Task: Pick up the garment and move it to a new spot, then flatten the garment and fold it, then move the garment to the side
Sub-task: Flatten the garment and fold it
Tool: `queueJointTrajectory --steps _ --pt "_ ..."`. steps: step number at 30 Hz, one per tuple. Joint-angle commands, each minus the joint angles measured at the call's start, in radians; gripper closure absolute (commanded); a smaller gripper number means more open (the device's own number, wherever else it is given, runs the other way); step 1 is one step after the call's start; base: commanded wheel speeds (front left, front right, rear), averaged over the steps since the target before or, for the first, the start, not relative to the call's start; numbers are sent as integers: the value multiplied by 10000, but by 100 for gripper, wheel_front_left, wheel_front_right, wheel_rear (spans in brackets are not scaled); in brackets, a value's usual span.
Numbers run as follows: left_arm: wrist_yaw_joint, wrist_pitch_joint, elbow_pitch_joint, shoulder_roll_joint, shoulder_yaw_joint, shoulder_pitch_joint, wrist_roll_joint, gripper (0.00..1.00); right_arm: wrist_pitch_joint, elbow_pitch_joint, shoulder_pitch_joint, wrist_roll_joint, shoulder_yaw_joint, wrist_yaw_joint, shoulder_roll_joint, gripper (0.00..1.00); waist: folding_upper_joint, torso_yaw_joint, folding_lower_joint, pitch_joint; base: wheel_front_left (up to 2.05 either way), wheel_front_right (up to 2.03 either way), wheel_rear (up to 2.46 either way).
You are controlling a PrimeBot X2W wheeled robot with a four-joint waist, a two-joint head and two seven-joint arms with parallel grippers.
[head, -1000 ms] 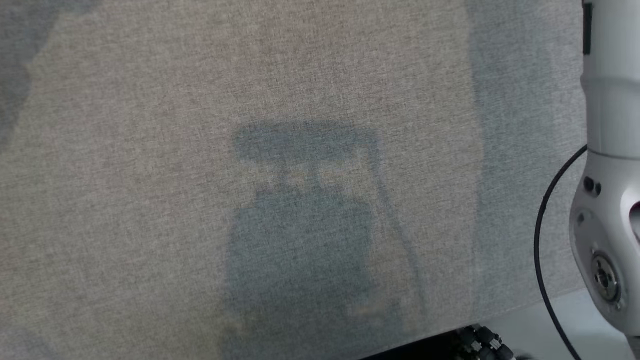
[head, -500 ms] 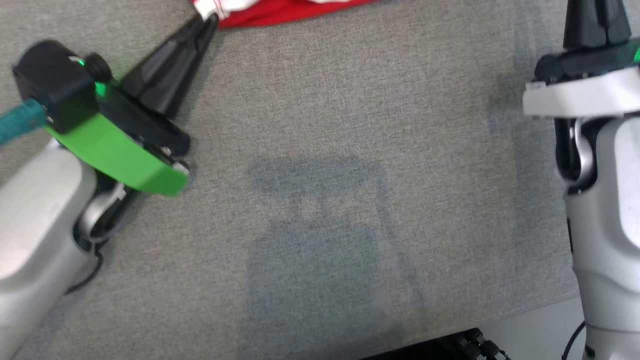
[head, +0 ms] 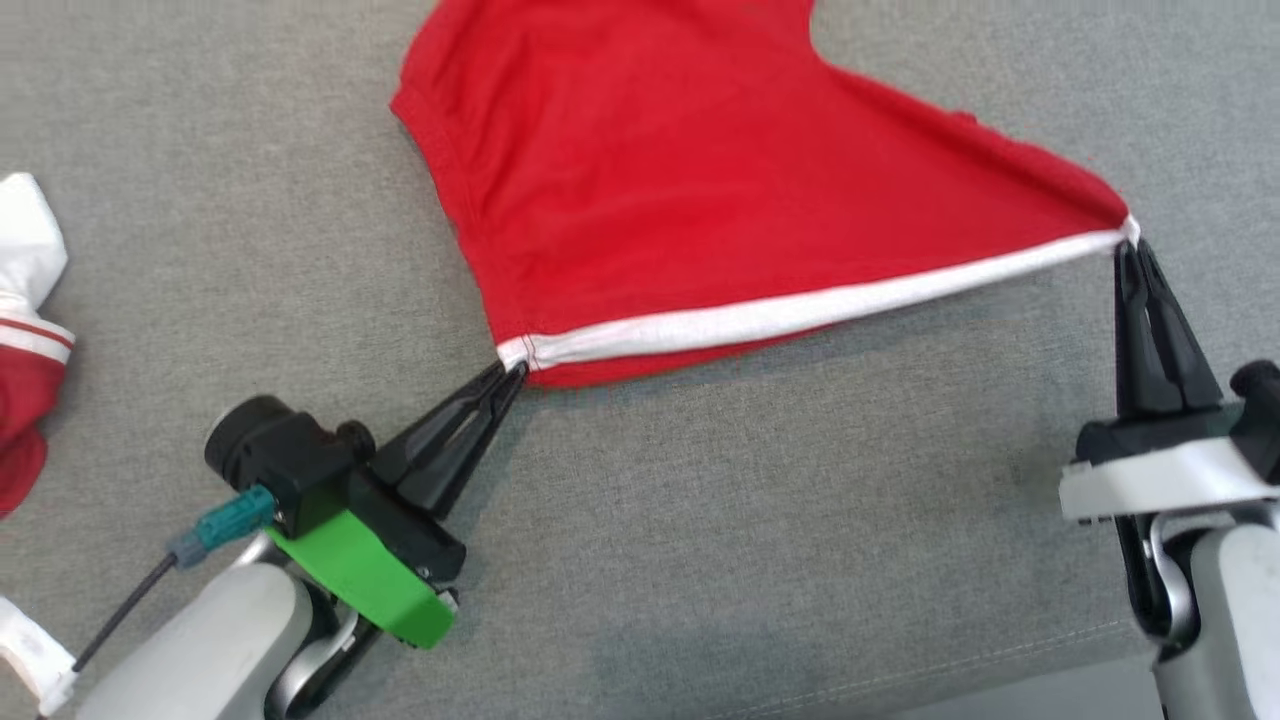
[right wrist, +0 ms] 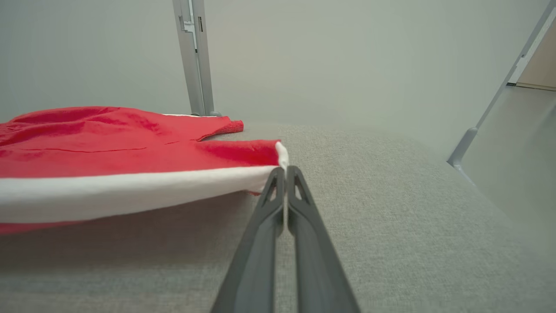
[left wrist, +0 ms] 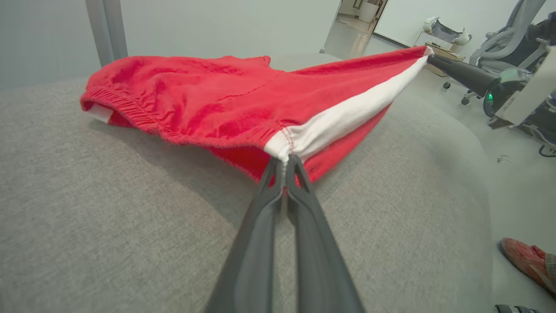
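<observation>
The garment (head: 700, 200) spans the surface (head: 750, 560) from left fingers (head: 452, 442) to right fingers (head: 1150, 345).

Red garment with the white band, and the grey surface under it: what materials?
The red garment looks like soft knit cotton or a blend, matte: fuzzy nap, stitched seams, gathered elastic edge. Its white band seems the same knit. The grey surface looks like woven upholstery cloth, matte: fine heathered weave, a stitched seam near the front edge.
</observation>
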Motion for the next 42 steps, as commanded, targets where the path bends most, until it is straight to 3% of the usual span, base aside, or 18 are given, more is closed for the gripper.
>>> queueJointTrajectory --steps 1,11,17,24,31,42 --pt "-33 -27 -58 -31 1 361 100 100 -29 -156 579 40 -101 -14 -99 100 0 391 1 -1031 0 0 0" --pt "-33 -27 -697 76 193 2094 296 100 -29 -1392 3163 -94 -178 -14 -300 100 0 633 1 -2023 0 0 0" --pt "-33 -28 -1059 -71 145 2296 -433 100 -29 -1495 3268 -25 33 -14 -506 100 0 705 1 -2084 0 0 0" --pt "-33 -28 -508 -486 -139 1197 -1578 100 397 -381 1304 202 206 -12 -444 100 0 828 1 -1450 0 0 0" --pt "-33 -26 113 -994 -525 -377 -3761 100 1383 1140 -1266 126 92 -12 -589 100 0 1425 1 -555 0 0 0" --pt "-33 316 1539 -1650 -436 -2334 -6859 100 2433 3773 -5204 -89 732 -12 -625 100 0 2236 1 755 0 0 0"
